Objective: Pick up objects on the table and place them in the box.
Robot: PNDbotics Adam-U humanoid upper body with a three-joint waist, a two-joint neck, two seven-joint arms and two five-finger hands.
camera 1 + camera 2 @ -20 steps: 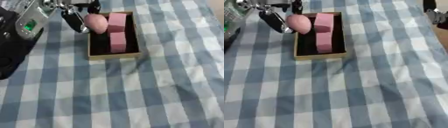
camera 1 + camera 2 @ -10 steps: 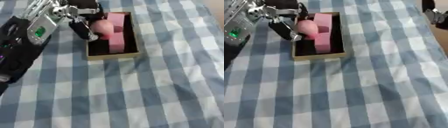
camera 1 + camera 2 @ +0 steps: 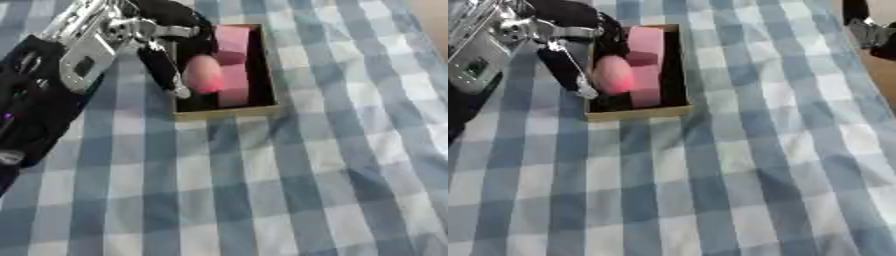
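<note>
The left robot hand [image 3: 171, 55] grips a pink rounded object [image 3: 203, 74] over the box [image 3: 262, 75]; released askew, it may roll off the pink blocks [image 3: 231, 60] and out.

No readable text, no labels, no numbers — nothing legible anywhere

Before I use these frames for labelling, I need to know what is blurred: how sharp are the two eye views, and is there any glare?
Left eye view: the left hand and the pink rounded object over the box are soft and smeared. Right eye view: the same softness, and the dark shape at the upper right corner is indistinct. No strong glare on the checked cloth in either view.
</note>
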